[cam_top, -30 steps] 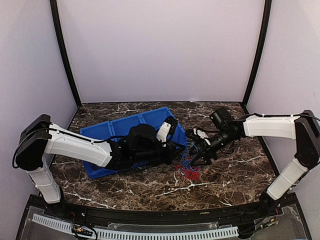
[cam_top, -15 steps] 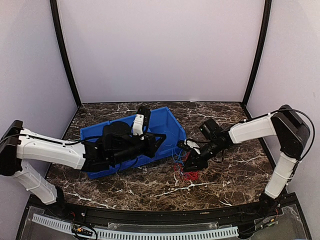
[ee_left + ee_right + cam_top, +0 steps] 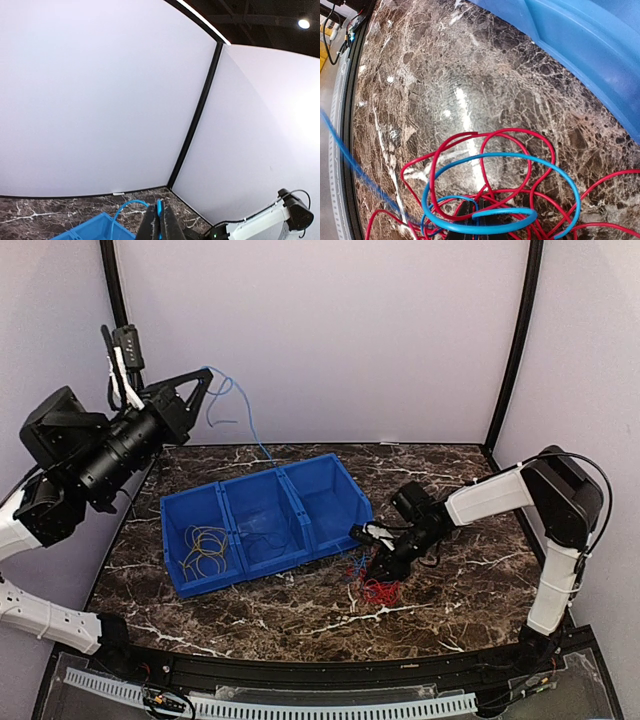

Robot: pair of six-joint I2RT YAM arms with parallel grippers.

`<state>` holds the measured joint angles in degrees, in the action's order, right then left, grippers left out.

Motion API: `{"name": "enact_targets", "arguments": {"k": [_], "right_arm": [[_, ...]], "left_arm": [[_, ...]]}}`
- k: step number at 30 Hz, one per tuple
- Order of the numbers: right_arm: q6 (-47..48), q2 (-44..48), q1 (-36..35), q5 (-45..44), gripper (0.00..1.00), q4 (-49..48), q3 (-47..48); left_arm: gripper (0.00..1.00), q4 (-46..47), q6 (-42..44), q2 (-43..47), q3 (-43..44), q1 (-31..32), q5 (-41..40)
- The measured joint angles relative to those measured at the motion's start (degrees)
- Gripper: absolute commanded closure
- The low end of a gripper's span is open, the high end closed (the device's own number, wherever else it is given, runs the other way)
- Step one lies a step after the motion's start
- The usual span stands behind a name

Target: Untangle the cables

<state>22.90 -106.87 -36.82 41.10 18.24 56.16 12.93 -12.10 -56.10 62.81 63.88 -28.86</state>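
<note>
My left gripper (image 3: 205,377) is raised high at the back left, shut on a blue cable (image 3: 243,415) that hangs from it in a loop down toward the bin. The left wrist view shows the fingers (image 3: 150,225) pinching that blue cable (image 3: 130,202). A tangle of red and blue cables (image 3: 377,587) lies on the marble right of the bin. My right gripper (image 3: 378,562) is down on it. In the right wrist view its gripper (image 3: 475,215) is pressed together among red cables (image 3: 485,150) and blue loops (image 3: 560,175), shut on strands.
A blue three-compartment bin (image 3: 300,472) sits left of centre, its wall (image 3: 590,35) close to the tangle. A yellow cable bunch (image 3: 205,545) lies in its left compartment. Black corner posts (image 3: 510,350) and pale walls enclose the table.
The left arm swung from low over the bin up to the back left, drawing the blue cable up with it. The right gripper closed on the tangle.
</note>
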Motion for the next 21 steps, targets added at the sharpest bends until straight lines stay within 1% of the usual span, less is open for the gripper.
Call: {"name": "enact_targets", "arguments": {"k": [2,4,6,12,17,20,21], "right_arm": [[0.35,0.0,0.0,-0.02,0.93,0.26,0.0],[0.5,0.0,0.0,-0.24,0.92,0.26,-0.02],[0.61,0.0,0.0,-0.44,0.89,0.28,-0.02],[1.01,0.04,0.0,-0.44,0.85,0.52,-0.02],[2.05,0.7,0.0,-0.83,0.73,1.62,0.04],[3.37,2.36,0.0,-1.55,0.63,3.34,0.13],[3.45,3.15,0.0,-1.7,0.62,4.0,0.2]], "left_arm": [[1.0,-1.44,1.22,1.95,2.03,0.0,-1.25],[1.0,-2.93,1.46,3.67,2.32,0.0,-2.36],[1.0,-4.31,1.4,4.37,2.14,0.0,-3.13],[1.0,-8.37,1.36,4.52,-0.22,0.0,-4.98],[1.0,-10.99,1.6,4.24,0.11,0.0,-5.95],[1.0,-13.4,2.29,3.06,1.99,0.0,-6.62],[1.0,-14.16,2.54,2.51,2.82,0.0,-6.86]]}}
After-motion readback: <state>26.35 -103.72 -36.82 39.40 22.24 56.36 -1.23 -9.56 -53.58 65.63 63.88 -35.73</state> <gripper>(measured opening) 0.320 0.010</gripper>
